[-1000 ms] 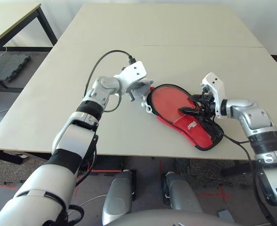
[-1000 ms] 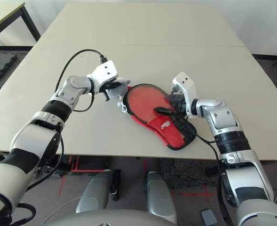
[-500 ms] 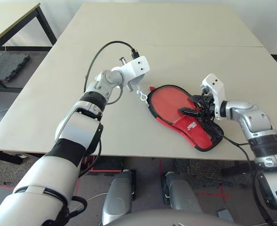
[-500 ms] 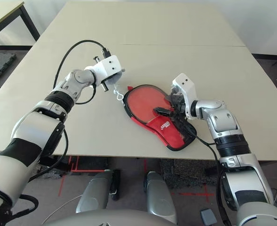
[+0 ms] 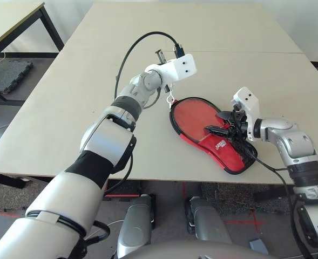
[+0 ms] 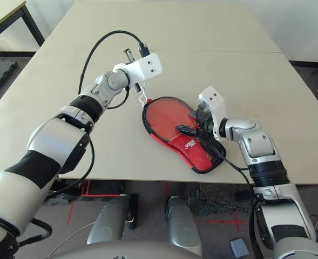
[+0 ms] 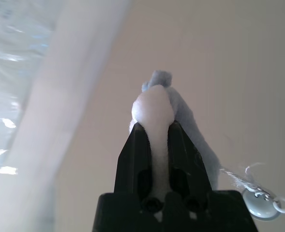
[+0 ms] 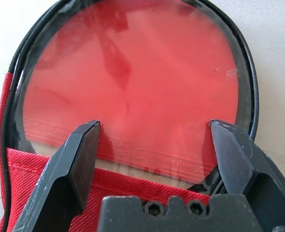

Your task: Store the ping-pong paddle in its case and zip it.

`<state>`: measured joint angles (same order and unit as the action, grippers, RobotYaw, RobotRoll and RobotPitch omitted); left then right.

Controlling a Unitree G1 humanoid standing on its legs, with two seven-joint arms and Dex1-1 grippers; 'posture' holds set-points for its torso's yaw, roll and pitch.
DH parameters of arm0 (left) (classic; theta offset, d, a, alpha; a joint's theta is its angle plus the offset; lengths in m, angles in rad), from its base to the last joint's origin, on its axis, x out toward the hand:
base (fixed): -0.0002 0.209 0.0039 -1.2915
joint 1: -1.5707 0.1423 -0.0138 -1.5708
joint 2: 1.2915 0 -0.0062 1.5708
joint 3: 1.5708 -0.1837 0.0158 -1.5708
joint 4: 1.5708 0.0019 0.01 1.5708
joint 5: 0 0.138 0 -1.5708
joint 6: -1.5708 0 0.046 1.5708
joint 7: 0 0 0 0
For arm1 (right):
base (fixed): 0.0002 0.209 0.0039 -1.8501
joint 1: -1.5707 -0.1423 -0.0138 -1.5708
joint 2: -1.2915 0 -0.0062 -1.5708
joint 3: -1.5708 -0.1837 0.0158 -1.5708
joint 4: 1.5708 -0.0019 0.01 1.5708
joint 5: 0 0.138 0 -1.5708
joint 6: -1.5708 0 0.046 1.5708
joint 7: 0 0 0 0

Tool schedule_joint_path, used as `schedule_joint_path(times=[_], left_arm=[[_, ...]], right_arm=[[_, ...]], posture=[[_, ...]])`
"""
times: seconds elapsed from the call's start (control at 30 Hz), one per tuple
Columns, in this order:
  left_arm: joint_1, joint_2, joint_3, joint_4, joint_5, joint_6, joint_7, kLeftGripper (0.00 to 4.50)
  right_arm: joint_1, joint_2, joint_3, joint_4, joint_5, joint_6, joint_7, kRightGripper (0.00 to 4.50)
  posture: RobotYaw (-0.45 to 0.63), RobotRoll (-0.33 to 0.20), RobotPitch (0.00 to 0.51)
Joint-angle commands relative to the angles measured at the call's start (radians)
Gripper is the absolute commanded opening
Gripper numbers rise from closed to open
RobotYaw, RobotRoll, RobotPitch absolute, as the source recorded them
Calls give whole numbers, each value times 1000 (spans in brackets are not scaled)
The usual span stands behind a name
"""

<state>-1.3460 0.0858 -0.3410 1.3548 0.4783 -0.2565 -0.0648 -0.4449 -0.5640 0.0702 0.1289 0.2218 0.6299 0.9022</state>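
The red case [image 5: 231,156] is laid flat on the bench [image 5: 121,145], near its front edge, and the paddle [image 8: 137,87] is seen inside it through a clear window. The fingers of the right gripper [image 8: 156,157] are spread wide apart over the case. By the left gripper [image 7: 154,159], the plush charm [image 7: 154,108] is clamped between the fingers, beyond the round end of the case, where a white cord [image 6: 143,98] is seen between charm and case.

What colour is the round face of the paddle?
The paddle face is red, seen best in the right wrist view through the clear window.
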Motion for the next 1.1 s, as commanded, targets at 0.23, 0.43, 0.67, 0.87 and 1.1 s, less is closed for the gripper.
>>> schedule_joint_path(times=[0.23, 0.43, 0.67, 0.87, 1.1], left_arm=[[29, -99, -6, 5, 0, -94, -199, 92], [85, -120, -18, 9, 16, -74, -248, 92], [113, -123, 1, 9, 0, -40, -270, 2627], [107, -112, 70, 0, -56, -27, -316, 4467], [102, -102, 174, -10, -153, 10, -382, 4467]], right_arm=[[55, 22, 47, 13, 6, 65, -8, 4500], [42, 29, 50, 22, 6, 66, -7, 4500], [41, 31, 41, 23, 9, 66, -11, 4500], [42, 33, 42, 26, 8, 63, -11, 4500], [11, 45, 49, 65, 0, 45, -7, 4500]], posture=[[-21, 0, 147], [-21, 0, 150], [-26, 0, 146], [-10, 0, 139], [16, 0, 135]])
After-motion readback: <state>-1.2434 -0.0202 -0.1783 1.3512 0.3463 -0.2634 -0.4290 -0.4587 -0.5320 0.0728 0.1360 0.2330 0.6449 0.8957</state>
